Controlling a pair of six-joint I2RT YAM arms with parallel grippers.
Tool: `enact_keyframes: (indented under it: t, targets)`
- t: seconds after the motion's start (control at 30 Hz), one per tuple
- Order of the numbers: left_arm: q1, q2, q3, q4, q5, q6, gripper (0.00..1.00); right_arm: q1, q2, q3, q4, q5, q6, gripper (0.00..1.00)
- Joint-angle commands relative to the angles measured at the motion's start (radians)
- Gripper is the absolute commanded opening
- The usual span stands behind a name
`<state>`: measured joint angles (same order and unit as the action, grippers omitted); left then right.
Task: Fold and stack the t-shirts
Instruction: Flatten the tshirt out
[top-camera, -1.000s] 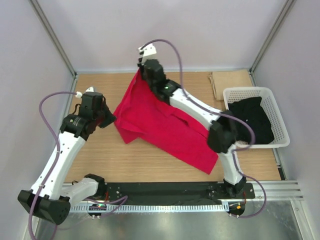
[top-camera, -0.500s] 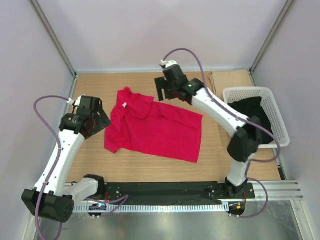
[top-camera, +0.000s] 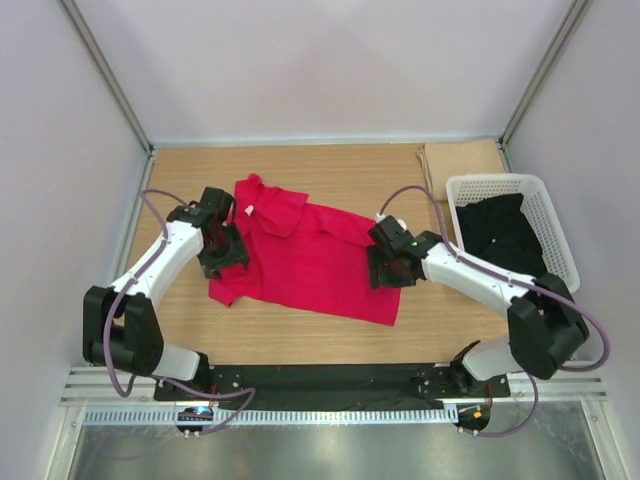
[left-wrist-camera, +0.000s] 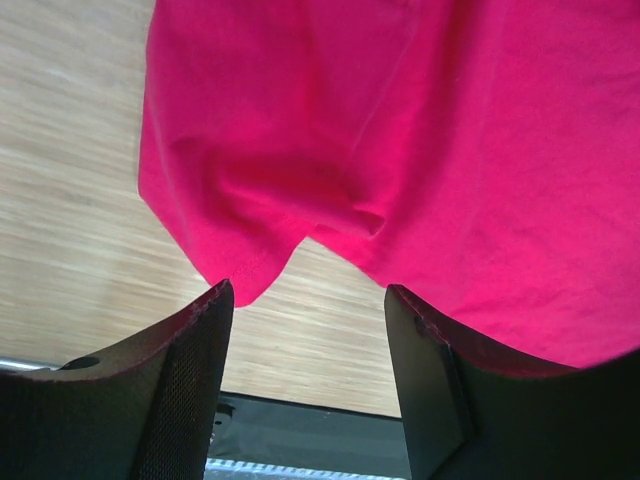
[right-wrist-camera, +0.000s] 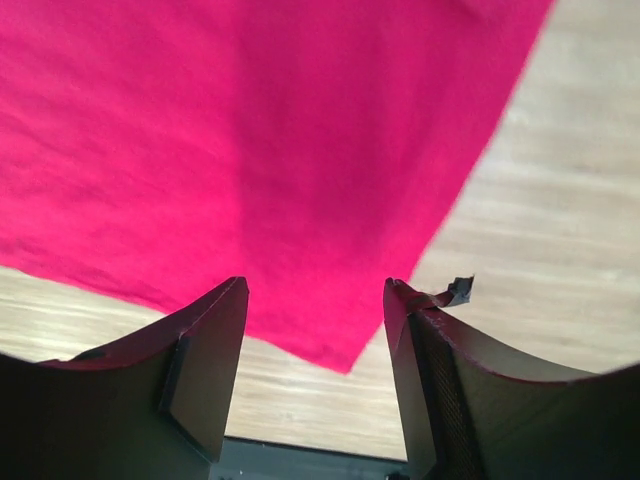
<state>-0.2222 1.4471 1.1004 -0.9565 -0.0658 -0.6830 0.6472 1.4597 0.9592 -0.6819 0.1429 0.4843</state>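
The left gripper hangs open over the left edge of the red t-shirt, which lies spread on the wooden table, and the right gripper hangs open over its right edge, both holding nothing.

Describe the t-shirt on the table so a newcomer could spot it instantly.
On the wooden table, look at the middle. The red t-shirt lies spread out there. It is the only bright crimson item; the other clothing is dark and sits in the white basket at the right.
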Motion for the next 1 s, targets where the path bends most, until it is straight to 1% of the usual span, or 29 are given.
enact_keyframes:
  t: [0.0,0.03,0.1,0.13,0.2,0.27,0.4,0.47,0.53,0.57,0.6,0.67,0.77,0.87,0.9,0.97]
  targets:
    - [-0.032,-0.085,-0.065,0.033,-0.022,-0.041,0.63,0.002,-0.145,-0.074,0.053,-0.002,0.117,0.63]
    - [-0.039,-0.086,-0.079,0.059,-0.022,-0.043,0.63,0.000,-0.157,-0.112,0.051,0.023,0.123,0.61]
    - [-0.048,-0.074,-0.079,0.071,-0.016,-0.041,0.63,-0.004,-0.173,-0.138,0.050,0.029,0.138,0.59]
    - [-0.051,-0.042,-0.068,0.068,-0.008,-0.041,0.63,-0.006,-0.177,-0.145,0.038,0.030,0.146,0.57]
    - [-0.060,-0.008,-0.028,0.049,-0.009,-0.038,0.63,-0.006,-0.182,-0.155,0.024,0.018,0.160,0.56]
    - [-0.089,0.021,-0.002,0.032,-0.043,-0.036,0.63,-0.007,-0.194,-0.177,0.030,-0.021,0.180,0.53]
    - [-0.114,0.029,0.013,0.044,-0.058,-0.035,0.63,-0.006,-0.188,-0.241,0.064,-0.091,0.221,0.51]
    - [-0.112,0.045,0.026,0.036,-0.060,-0.035,0.63,-0.007,-0.170,-0.286,0.090,-0.098,0.241,0.50]
    - [-0.114,0.047,0.036,0.032,-0.057,-0.033,0.63,-0.006,-0.156,-0.309,0.125,-0.066,0.246,0.48]
    - [-0.114,0.033,0.038,0.035,-0.054,-0.036,0.63,-0.009,-0.136,-0.309,0.133,-0.042,0.249,0.47]
    - [-0.112,0.026,0.036,0.039,-0.054,-0.039,0.63,-0.011,-0.127,-0.307,0.146,0.012,0.252,0.43]
    - [-0.112,-0.003,0.036,0.047,-0.049,-0.044,0.61,-0.026,-0.105,-0.300,0.162,0.049,0.276,0.38]
    - [-0.114,-0.030,0.032,0.044,-0.043,-0.050,0.60,-0.066,-0.041,-0.268,0.183,0.107,0.272,0.34]
    - [-0.114,-0.065,0.004,0.044,-0.037,-0.053,0.60,-0.110,0.057,-0.194,0.177,0.162,0.218,0.30]
    - [-0.115,-0.077,-0.003,0.041,-0.038,-0.053,0.60,-0.139,0.086,-0.168,0.162,0.181,0.186,0.26]
    - [-0.114,-0.082,-0.019,0.035,-0.045,-0.050,0.61,-0.184,0.163,-0.090,0.154,0.216,0.143,0.25]
